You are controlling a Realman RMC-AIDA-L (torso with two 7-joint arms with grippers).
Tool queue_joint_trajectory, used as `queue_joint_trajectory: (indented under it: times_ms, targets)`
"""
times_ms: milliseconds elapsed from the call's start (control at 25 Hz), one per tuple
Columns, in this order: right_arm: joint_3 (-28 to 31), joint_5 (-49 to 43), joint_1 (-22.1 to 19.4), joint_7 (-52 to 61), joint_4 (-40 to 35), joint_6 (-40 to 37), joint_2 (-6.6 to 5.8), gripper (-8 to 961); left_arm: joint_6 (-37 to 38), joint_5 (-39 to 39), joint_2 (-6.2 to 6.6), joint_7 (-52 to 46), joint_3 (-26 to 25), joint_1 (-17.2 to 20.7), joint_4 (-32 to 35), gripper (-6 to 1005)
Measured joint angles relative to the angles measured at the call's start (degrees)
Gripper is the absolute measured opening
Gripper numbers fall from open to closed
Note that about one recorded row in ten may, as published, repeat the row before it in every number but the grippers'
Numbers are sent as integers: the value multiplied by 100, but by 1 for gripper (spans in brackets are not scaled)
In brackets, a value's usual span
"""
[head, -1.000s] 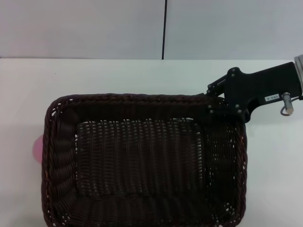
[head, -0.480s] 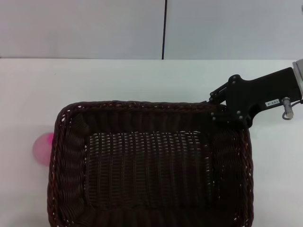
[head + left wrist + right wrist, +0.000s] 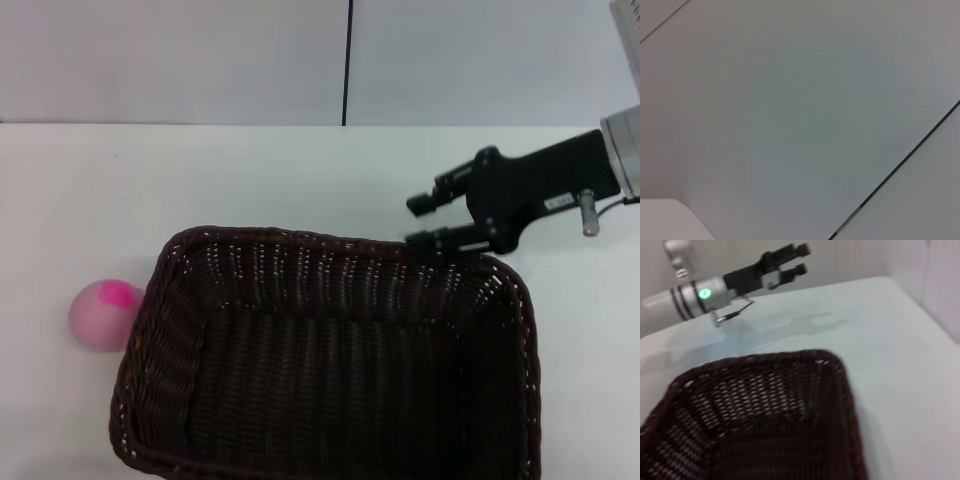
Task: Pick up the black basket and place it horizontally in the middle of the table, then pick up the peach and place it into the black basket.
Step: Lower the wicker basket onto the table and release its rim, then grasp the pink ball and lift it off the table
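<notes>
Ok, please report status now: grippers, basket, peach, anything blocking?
Right gripper open, at the basket's far right corner. Left gripper off to the side. Black basket on the table. Peach beside its left wall, nothing in the way.

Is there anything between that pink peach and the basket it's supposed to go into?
Nothing visible. The peach sits on the table right against the black basket's left wall, and only that wall separates it from the empty inside.

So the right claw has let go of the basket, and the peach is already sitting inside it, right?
Not quite. The right claw is open at the black basket's far rim, but the peach is not inside. The head view shows it on the table, outside the basket against its left wall.
</notes>
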Motion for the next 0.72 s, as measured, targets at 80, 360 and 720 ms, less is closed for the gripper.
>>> queue_joint_trajectory:
  times_ms: [80,360,720]
  targets:
    - [93,104,-17,-45,-22,122,6,280,1,0,0,0,13,-1,0,818]
    - [1273,1458,-555,-750,48,483,15,534,28,0,35,-3,322,-17,118,818]
    - [2502,4449,-2004,-2249,1047,735,297,557,146,2,108,-1223,2492,-446,1901,817]
